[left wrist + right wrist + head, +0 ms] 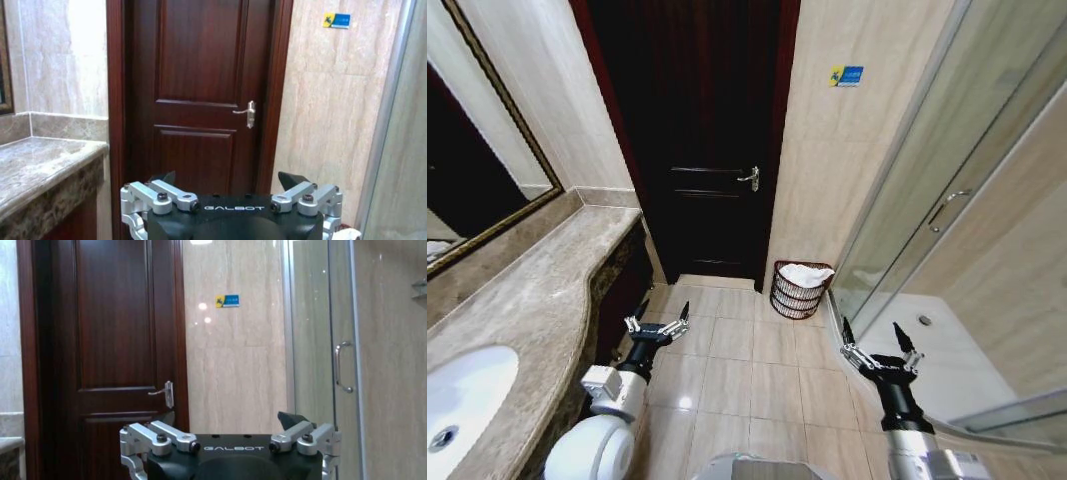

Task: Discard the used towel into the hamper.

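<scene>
The setting is a bathroom with a beige tiled floor (757,370) and beige stone-look wall panels. At the left, a framed wall mirror (477,170) hangs above a mottled grey-brown marble tabletop (527,300), which carries a white oval sink basin (462,395) at its near end. The left tool (658,318) is held low in front of the robot, just beside the tabletop's curved front edge and above the floor; its two dark-tipped fingers stand apart with nothing between them, as the left wrist view (230,180) confirms. Straight ahead is a dark reddish-brown panelled wooden door (702,140), closed, with a silver lever handle (749,179). To the right of the door, a small blue-and-yellow sign (847,76) is fixed high on the wall panel. Below it, on the floor against the wall and between the door frame and the shower, stands the hamper (800,296), a small round dark reddish-brown wire basket with a white towel (806,273) bunched in its top. The right tool (878,343) hangs over the floor near the shower's curved base, well apart from the hamper, its fingers likewise spread and empty. At the far right is a glass shower enclosure (927,200).
</scene>
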